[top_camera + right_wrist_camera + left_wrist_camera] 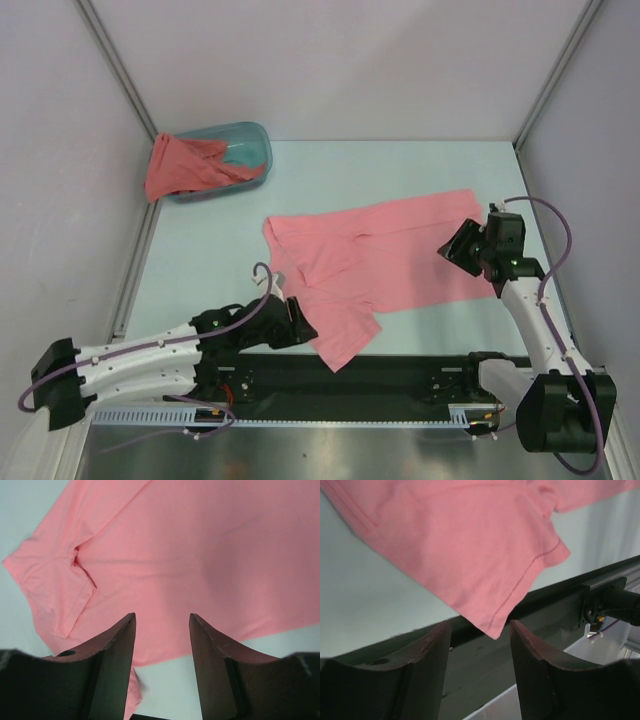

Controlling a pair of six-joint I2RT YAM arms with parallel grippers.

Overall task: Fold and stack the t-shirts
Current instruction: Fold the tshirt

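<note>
Both apart and empty: left pincer (480, 627) beside, right pincer (162, 620) above the salmon-pink t-shirt (380, 250).

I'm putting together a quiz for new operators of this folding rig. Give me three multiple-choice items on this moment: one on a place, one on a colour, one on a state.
1. Where is the coral-red t-shirt?
A. spread flat mid-table
B. draped over the teal tub
C. folded at the near edge

2. What colour is the spread-out t-shirt?
A. salmon-pink
B. white
C. teal

3. How does the left pincer stand?
A. shut on a sleeve
B. shut, empty
C. open, empty

Answers:
1 B: the top view shows it hanging out of the tub in the far left corner.
2 A: it shows salmon-pink in all three views.
3 C: the left wrist view shows a clear gap between the fingers, with the shirt's corner lying beyond them.
</note>
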